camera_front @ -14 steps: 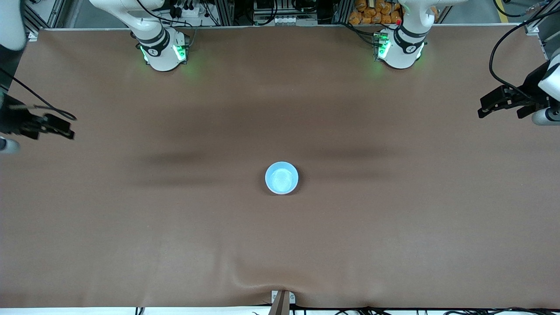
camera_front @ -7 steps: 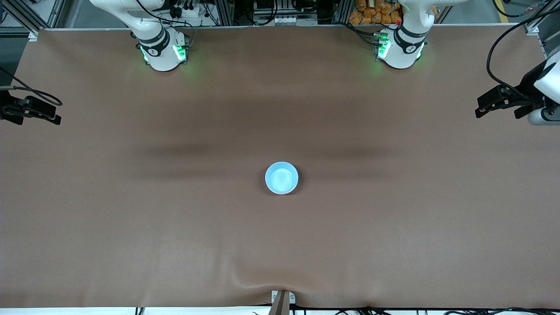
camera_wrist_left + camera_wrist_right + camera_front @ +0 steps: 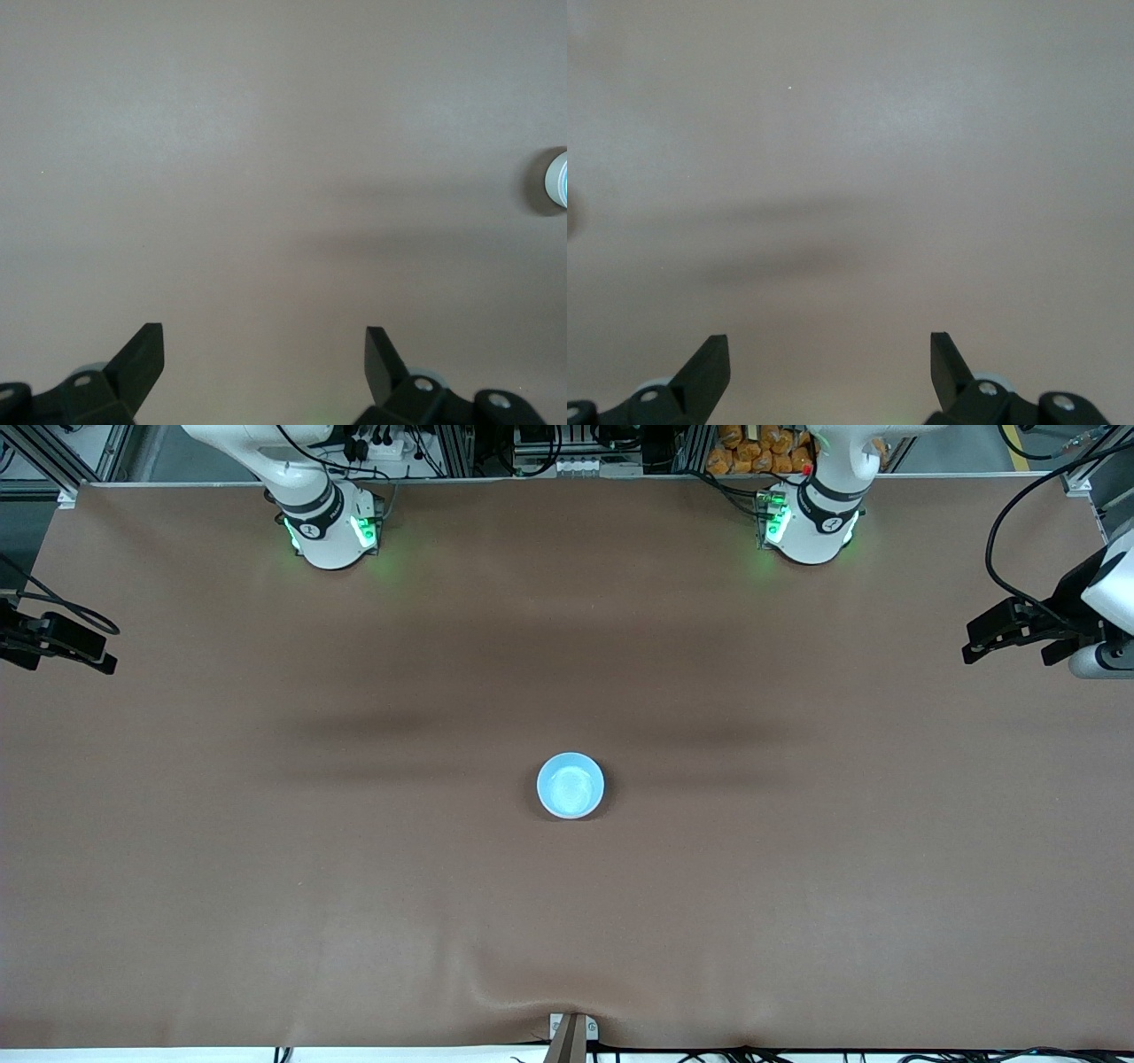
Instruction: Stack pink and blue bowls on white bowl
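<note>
The light blue bowl (image 3: 570, 785) stands upright on the brown table (image 3: 567, 921), near its middle. Its edge also shows in the left wrist view (image 3: 559, 178), with a pale band beside the blue. No separate pink bowl or white bowl shows in any view; anything under the blue bowl is hidden. My left gripper (image 3: 1010, 645) is open and empty, up over the left arm's end of the table; its fingers also show in its wrist view (image 3: 264, 341). My right gripper (image 3: 62, 648) is open and empty over the right arm's end; its fingers also show in its wrist view (image 3: 830, 347).
Both arm bases (image 3: 330, 527) (image 3: 808, 522) stand along the table's edge farthest from the front camera. A small bracket (image 3: 571, 1032) sits at the edge nearest the camera. The cloth wrinkles there.
My right gripper has drawn back toward the right arm's end of the table and away from the front camera. My left gripper has shifted slightly. The blue bowl has not moved.
</note>
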`<state>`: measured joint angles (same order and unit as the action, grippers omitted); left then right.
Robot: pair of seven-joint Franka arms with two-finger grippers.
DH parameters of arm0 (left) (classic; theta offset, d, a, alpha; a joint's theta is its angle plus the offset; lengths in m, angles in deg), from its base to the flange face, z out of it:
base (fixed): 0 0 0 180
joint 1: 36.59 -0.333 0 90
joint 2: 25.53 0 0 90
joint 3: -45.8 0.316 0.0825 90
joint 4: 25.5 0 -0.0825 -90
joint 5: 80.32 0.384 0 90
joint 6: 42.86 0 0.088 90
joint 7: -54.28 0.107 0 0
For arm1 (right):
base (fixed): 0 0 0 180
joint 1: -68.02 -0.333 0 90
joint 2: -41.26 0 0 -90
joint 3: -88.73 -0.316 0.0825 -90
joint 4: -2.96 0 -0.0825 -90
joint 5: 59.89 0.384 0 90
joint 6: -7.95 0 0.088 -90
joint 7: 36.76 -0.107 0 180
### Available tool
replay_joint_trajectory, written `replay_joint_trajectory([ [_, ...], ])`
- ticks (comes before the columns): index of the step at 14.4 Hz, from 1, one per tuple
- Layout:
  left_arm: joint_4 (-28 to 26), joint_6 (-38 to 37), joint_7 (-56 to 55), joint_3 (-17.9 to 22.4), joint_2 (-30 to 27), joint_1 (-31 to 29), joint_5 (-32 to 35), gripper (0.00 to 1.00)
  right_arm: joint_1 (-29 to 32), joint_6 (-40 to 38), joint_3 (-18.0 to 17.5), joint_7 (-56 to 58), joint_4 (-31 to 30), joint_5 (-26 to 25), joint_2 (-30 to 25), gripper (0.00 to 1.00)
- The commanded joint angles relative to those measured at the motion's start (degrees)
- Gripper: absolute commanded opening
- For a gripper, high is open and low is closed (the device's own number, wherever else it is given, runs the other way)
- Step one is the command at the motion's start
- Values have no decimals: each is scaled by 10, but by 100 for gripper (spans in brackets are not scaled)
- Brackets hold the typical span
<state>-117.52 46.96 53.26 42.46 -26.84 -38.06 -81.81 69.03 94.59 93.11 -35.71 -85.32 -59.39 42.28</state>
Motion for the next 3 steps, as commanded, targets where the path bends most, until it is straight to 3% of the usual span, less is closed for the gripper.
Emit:
replay_joint_trajectory([
  [1, 13, -6, -4, -3, 7, -1, -4, 100, 8, -2, -10, -10, -4, -3, -8, 100],
  [3, 13, -5, -4, -3, 7, -1, -4, 100, 1, -3, -10, -11, -5, -2, -7, 100],
])
